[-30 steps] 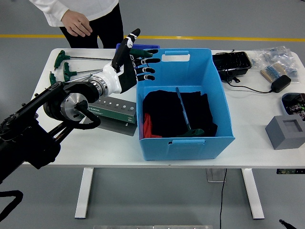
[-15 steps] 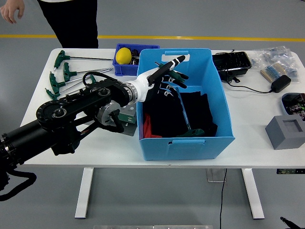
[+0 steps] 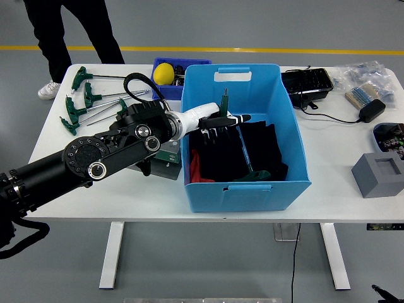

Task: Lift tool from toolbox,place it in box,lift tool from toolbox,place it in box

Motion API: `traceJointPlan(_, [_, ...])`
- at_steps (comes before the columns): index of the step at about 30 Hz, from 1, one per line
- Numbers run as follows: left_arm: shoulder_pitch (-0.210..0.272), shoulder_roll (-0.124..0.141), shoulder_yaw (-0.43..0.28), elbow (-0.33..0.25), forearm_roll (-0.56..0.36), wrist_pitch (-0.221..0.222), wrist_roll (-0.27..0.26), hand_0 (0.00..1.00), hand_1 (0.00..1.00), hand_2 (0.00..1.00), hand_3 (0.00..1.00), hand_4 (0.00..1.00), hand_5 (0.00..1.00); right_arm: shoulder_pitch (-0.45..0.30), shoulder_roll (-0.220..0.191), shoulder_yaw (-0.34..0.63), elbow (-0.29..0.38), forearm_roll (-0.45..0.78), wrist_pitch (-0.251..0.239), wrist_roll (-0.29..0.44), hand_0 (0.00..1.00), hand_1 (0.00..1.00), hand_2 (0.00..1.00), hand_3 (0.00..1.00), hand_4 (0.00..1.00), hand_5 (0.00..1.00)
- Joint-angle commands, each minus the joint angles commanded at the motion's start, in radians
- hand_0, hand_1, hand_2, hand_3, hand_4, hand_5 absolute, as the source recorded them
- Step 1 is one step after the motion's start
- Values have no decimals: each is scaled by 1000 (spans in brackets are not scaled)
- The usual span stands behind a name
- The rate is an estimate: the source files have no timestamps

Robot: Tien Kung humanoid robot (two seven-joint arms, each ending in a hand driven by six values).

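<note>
My left hand reaches over the left wall of the blue box and hangs above the black cloth inside. Its fingers are curled on a green T-handle hex key, whose green handle sticks up from the hand. Another T-handle tool lies on the cloth, its green handle near the box's front wall. The green toolbox lies on the table left of the box, mostly hidden under my forearm. Several more green T-handle keys lie at the table's far left.
A small blue bin with a yellow ball stands behind my arm. On the right are a black tray, plastic bags, a black adapter with cable and a grey block. A person's legs are at the far left.
My left hand carried the hex key from above the box's left wall to the right and down into the box. The person moved away to the left.
</note>
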Motion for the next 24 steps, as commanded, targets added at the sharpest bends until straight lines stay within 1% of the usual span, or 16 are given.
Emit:
traceJointPlan(5, [-7, -13, 16, 4, 199, -26, 4, 288, 383, 598, 790, 884, 998, 2, -1, -1, 0, 0, 0, 1, 621, 602, 669, 566, 826, 683])
traceJointPlan(6, [-8, -15, 19, 4, 244, -30, 4, 291, 386, 602, 804, 895, 998, 3, -1, -1, 0, 1, 0, 1, 620, 601, 670, 566, 826, 682])
traceJointPlan(12, [-12, -30, 42, -13, 490, -39, -1, 290, 388, 608, 815, 904, 998, 4, -2, -2, -1, 4, -2, 2, 620, 601, 669, 567, 826, 681])
traceJointPlan(13, [-11, -32, 44, -16, 517, -38, -2, 290, 388, 608, 815, 904, 998, 4, -2, -2, -1, 2, -1, 2, 620, 601, 669, 567, 826, 681])
traceJointPlan(17, [-1, -32, 31, -29, 569, -36, -6, 290, 388, 608, 815, 904, 998, 4, -2, -4, -1, 7, -2, 3, 620, 601, 669, 567, 826, 681])
traceJointPlan(20, [18, -25, -11, -41, 581, -31, -13, 291, 386, 606, 814, 902, 998, 3, -2, -3, -1, 8, -2, 3, 620, 601, 668, 567, 825, 680])
traceJointPlan(22, [49, -20, -64, -48, 558, -16, -23, 291, 386, 606, 814, 902, 998, 2, -1, -4, -1, 10, -2, 4, 620, 601, 668, 567, 825, 680])
traceJointPlan(23, [75, -16, -103, -54, 526, 0, -32, 291, 386, 606, 814, 902, 998, 1, 0, -5, -1, 12, -2, 4, 620, 601, 668, 567, 825, 680])
traceJointPlan(24, [89, -14, -133, -57, 501, 8, -37, 308, 404, 605, 797, 915, 998, 1, 0, -5, -1, 14, -3, 5, 620, 601, 668, 567, 825, 680])
